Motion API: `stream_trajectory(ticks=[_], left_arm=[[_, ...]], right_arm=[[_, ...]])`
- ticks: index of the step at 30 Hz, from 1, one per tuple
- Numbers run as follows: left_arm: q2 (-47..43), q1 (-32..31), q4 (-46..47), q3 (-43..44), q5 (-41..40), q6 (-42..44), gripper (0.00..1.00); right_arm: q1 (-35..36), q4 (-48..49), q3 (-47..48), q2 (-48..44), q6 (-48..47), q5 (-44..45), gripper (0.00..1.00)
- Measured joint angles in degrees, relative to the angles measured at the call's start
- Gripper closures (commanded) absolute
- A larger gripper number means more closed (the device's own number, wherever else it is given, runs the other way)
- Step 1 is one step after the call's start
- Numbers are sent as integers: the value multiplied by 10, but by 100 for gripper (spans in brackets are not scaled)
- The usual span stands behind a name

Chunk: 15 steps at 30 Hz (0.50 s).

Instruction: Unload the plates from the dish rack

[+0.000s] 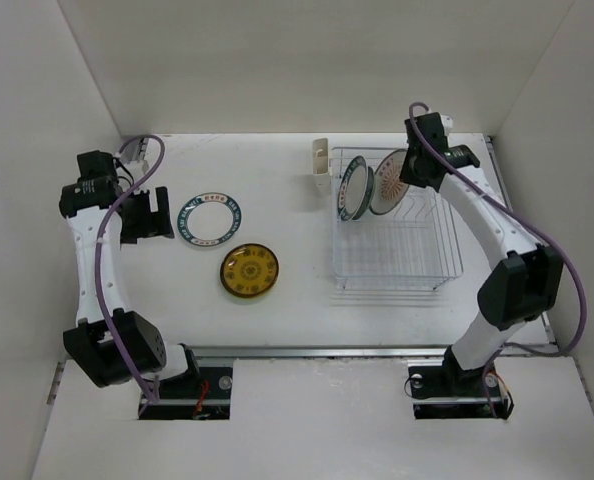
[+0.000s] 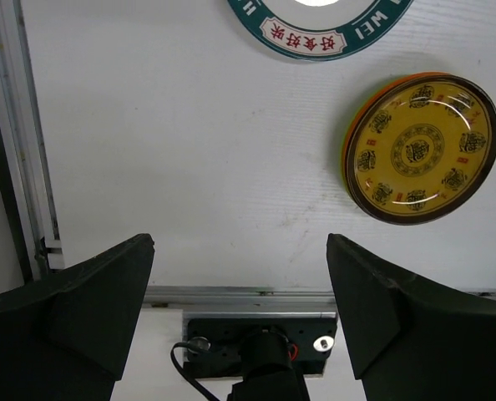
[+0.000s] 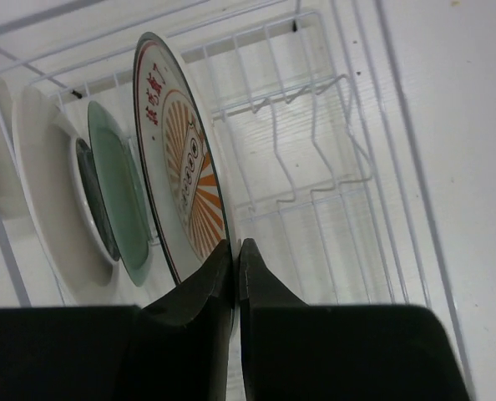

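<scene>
Robotics laboratory test cell: plain white walls (image 1: 277,60) enclose a white table (image 1: 277,310), a cabled left arm (image 1: 95,262) and right arm (image 1: 482,225) are bolted by a metal rail (image 1: 327,351) at its near edge, and a dish rack (image 1: 397,285) sits on top.

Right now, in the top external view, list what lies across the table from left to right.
left gripper → teal-rimmed white plate → brown-yellow plate → cream cutlery cup → teal-green plate → orange-centred plate
</scene>
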Motion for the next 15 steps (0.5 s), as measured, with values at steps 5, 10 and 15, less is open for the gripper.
stream_trajectory(ticks=[5,10,15], left_arm=[[-1,-13,-7,11,17,3,18],[-1,-18,-14,19,36,6,16],[-1,-31,-27,37,78,13,14]], right_arm=[[-3,-23,0,-59,12,36,100],[-3,-32,0,-95,18,45,100],[-3,-42,-8,-127,20,45,100]])
